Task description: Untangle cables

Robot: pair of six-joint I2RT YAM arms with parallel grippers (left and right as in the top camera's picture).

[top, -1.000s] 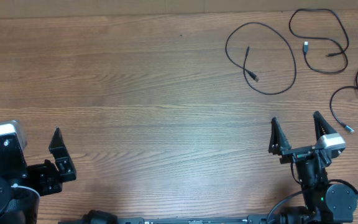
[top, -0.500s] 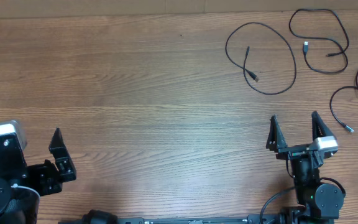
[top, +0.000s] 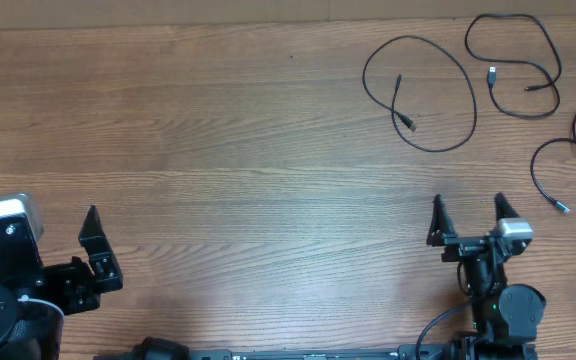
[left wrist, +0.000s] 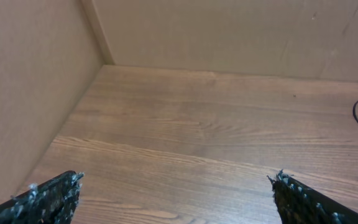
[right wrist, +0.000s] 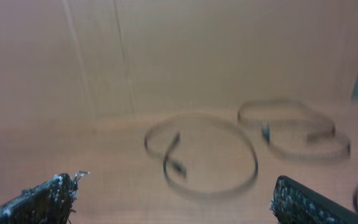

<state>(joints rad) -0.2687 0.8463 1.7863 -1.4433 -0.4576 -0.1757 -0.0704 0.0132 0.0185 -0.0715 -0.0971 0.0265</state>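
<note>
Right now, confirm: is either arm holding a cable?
No, both sets of jaws stand open and empty, away from the cables.

A robotics lab's test station: a wood-grain table point(top: 218, 150) stands boxed in by plain brown panel walls point(left wrist: 36, 87) along its left and far sides. Two black robot arms, the left arm point(top: 3, 270) and the right arm point(top: 508, 305), are mounted at the table's near edge, and thin black cables point(top: 406, 122) lie in loose loops on the table's far right corner, seen from a camera fixed overhead.
</note>
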